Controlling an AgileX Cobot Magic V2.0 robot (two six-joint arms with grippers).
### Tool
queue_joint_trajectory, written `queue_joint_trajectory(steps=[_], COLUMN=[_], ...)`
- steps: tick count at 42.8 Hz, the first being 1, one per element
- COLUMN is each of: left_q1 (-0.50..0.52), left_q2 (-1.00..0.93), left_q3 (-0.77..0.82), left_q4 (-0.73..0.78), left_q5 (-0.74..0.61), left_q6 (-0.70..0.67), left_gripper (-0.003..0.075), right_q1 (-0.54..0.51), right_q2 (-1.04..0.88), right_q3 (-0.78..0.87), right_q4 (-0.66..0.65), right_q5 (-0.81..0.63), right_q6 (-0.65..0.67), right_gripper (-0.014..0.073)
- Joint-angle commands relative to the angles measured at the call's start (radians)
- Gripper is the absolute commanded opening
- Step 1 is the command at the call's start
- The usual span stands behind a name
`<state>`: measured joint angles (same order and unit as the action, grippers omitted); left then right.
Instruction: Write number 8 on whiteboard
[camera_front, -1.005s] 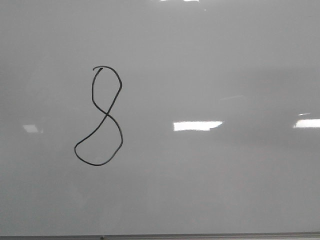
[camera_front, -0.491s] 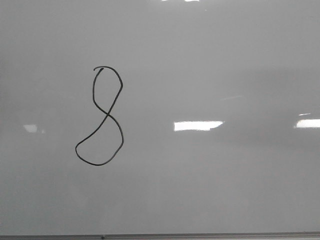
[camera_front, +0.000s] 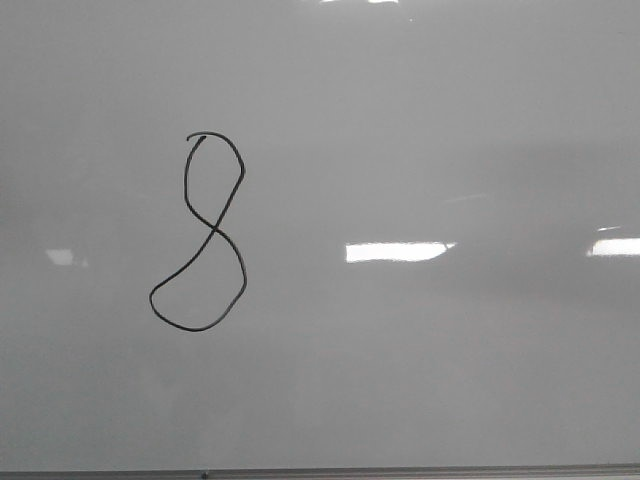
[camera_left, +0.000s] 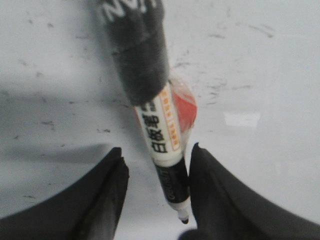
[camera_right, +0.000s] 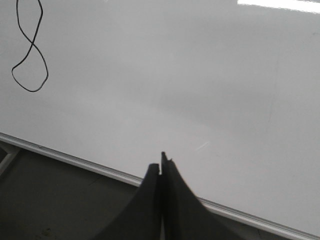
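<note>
- The number 8 (camera_front: 199, 232) is showing on the left half of the whiteboard (camera_front: 430, 130), a thin black line with a narrow upper loop and a wider lower one.
- Bright light patches (camera_front: 395, 252) are glaring on the board to the right of the figure; nothing is covering the figure.
- The left gripper (camera_left: 156, 192) is sitting with its fingers (camera_left: 107, 192) apart, a marker (camera_left: 162, 135) passing between them and lying against one finger, its black tip pointing toward the smudged white surface (camera_left: 260, 60).
- The right gripper (camera_right: 160, 175) is hovering with its fingers pressed together, empty, over the board's grey bottom edge (camera_right: 75, 160), well to the right of the figure.
</note>
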<state>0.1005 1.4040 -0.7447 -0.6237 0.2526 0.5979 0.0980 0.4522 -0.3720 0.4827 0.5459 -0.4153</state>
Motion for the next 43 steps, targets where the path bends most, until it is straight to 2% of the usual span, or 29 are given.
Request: queue_joint_trajectory(steps=[1,6,15,20,24,33,43], left_q1=[0.009,0.011,0.009,0.009,0.009,0.009,0.009], left_q2=[-0.056,-0.090,-0.236,-0.360,-0.478,-0.729,-0.897], left_q3=[-0.030,-0.030,-0.030,0.001,0.051,0.172,0.201], left_q4=[-0.005,-0.005,0.001,0.001,0.001,0.001,0.001], left_q5=[-0.017,0.034,0.101,0.125,0.128,0.128,0.138], left_q6=[-0.002,-0.002,0.000,0.000,0.000,0.000,0.000], left_gripper=[0.0384,0.0450,0.0440,0.0373,0.0285,-0.0008,-0.0021], right_q1=[-0.007,-0.007,-0.007,-0.007,-0.007,-0.007,-0.007], right_q2=[0.003,0.003,0.003,0.003,0.003,0.003,0.003], right_q3=[-0.027,-0.027,-0.027,-0.027,-0.027,-0.027,-0.027], right_q4=[0.010,0.010,0.011,0.011,0.011,0.011,0.011], right_q5=[-0.071,-0.072,-0.072,-0.071,-0.071,-0.071,-0.071], right_q6=[-0.006,-0.006,-0.006,-0.006,-0.006,-0.006,-0.006], right_gripper=[-0.0056,-0.0056,-0.0056,-0.0056,-0.0056,-0.0056,-0.0056])
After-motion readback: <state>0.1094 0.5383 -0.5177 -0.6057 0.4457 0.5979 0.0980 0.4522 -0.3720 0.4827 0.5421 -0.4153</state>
